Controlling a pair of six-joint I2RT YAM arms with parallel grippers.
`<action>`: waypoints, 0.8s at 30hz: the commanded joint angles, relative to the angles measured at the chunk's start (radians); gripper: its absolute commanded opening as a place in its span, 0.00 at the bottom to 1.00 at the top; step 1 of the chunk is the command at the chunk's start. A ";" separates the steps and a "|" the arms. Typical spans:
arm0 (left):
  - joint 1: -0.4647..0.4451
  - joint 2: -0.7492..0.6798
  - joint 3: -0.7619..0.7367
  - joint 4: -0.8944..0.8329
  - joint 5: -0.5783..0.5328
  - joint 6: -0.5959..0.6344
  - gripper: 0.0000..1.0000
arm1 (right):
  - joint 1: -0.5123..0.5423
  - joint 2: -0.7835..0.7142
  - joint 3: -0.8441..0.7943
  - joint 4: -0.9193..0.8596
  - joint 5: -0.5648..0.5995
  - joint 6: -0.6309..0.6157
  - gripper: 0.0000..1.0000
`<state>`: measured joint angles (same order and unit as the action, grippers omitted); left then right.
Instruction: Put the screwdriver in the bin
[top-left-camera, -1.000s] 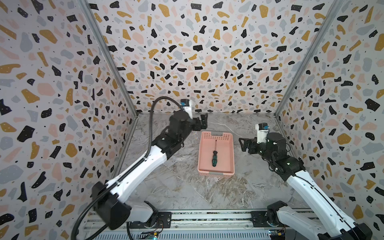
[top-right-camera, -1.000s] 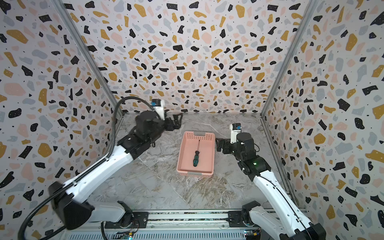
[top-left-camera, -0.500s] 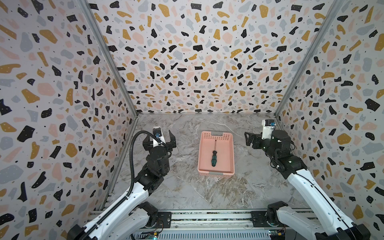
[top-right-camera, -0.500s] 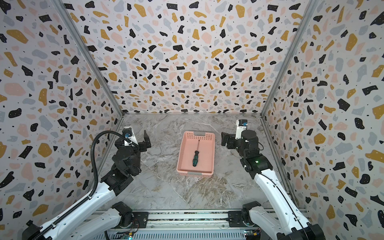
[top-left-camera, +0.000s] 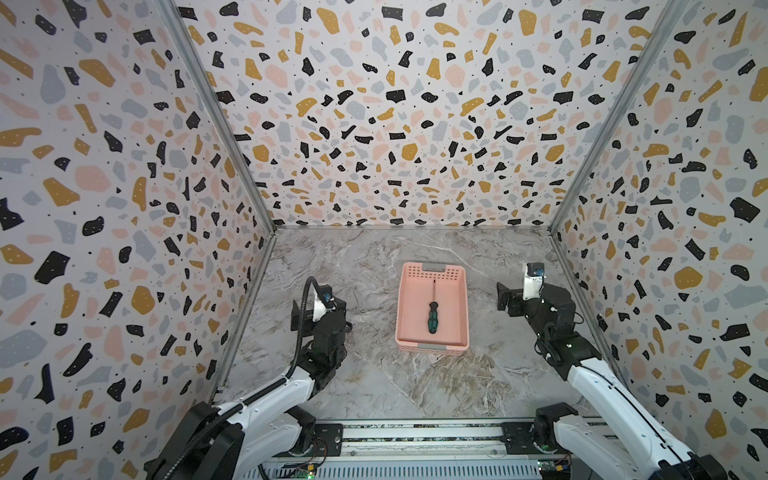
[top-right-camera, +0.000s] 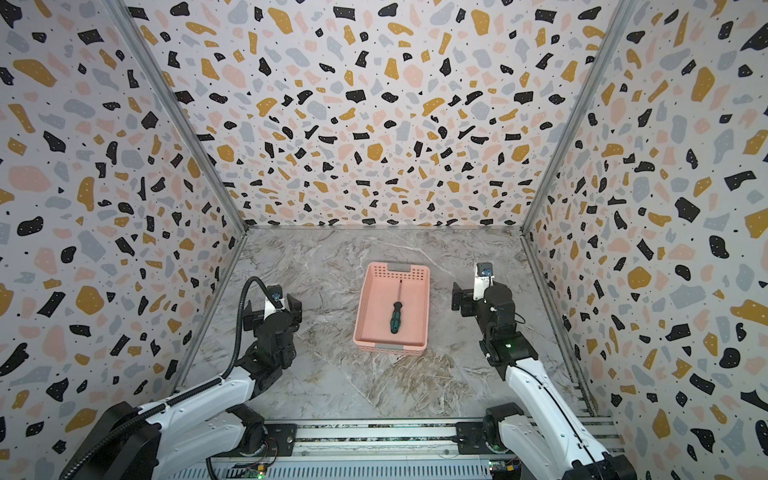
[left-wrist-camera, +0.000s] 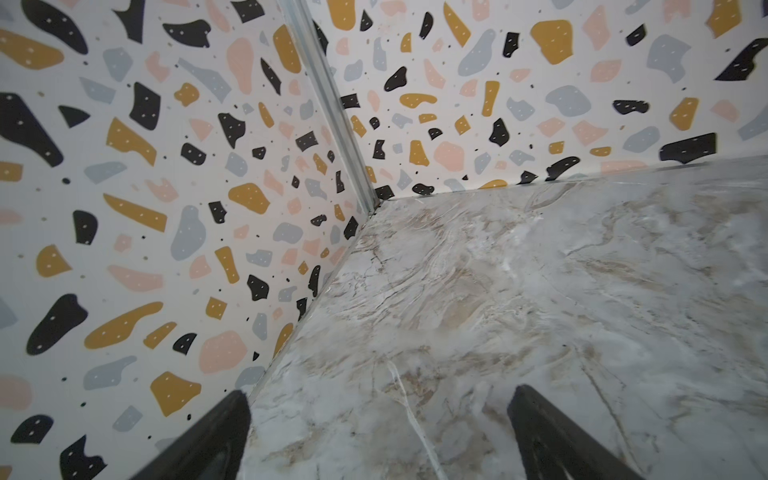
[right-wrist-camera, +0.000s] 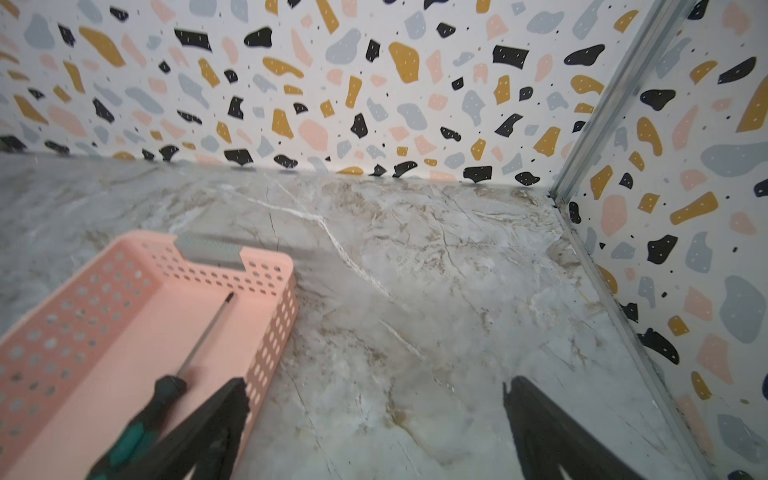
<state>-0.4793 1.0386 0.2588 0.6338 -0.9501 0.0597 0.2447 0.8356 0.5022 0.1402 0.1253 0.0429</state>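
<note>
The screwdriver (top-left-camera: 432, 311) (top-right-camera: 395, 316), with a green and black handle and a thin dark shaft, lies flat on the floor of the salmon-pink bin (top-left-camera: 465, 307) (top-right-camera: 359, 316), shaft pointing to the back wall. My left gripper (top-left-camera: 320, 315) (top-right-camera: 272, 311) stands open to the left of the bin, well apart from it, with only bare tabletop between its fingers (left-wrist-camera: 379, 392). On the other side, close to the bin, my right gripper (top-left-camera: 513, 297) (top-right-camera: 465, 297) is open and empty (right-wrist-camera: 376, 381). The right wrist view shows the screwdriver (right-wrist-camera: 160, 397) inside the bin (right-wrist-camera: 62, 328).
Patterned walls (top-left-camera: 124, 249) close in the marble tabletop (top-left-camera: 374, 382) on the left, back and right. A metal rail (top-left-camera: 415, 432) with both arm bases runs along the front edge.
My left arm has drawn back from behind the bin to the front left, gripper still open. My right gripper has shifted slightly to the right. The screwdriver has moved slightly to the right in the bin.
</note>
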 joint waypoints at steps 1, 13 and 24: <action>0.067 0.000 -0.050 0.212 0.047 -0.013 1.00 | -0.003 -0.081 -0.152 0.301 0.045 -0.115 0.99; 0.111 0.307 -0.019 0.457 0.094 0.042 1.00 | -0.081 0.169 -0.502 1.004 0.071 -0.105 0.99; 0.204 0.309 -0.076 0.518 0.278 -0.007 1.00 | -0.085 0.381 -0.467 1.179 -0.005 -0.110 0.99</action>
<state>-0.2928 1.3666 0.2123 1.0569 -0.7330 0.0742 0.1635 1.1908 0.0067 1.2366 0.1509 -0.0666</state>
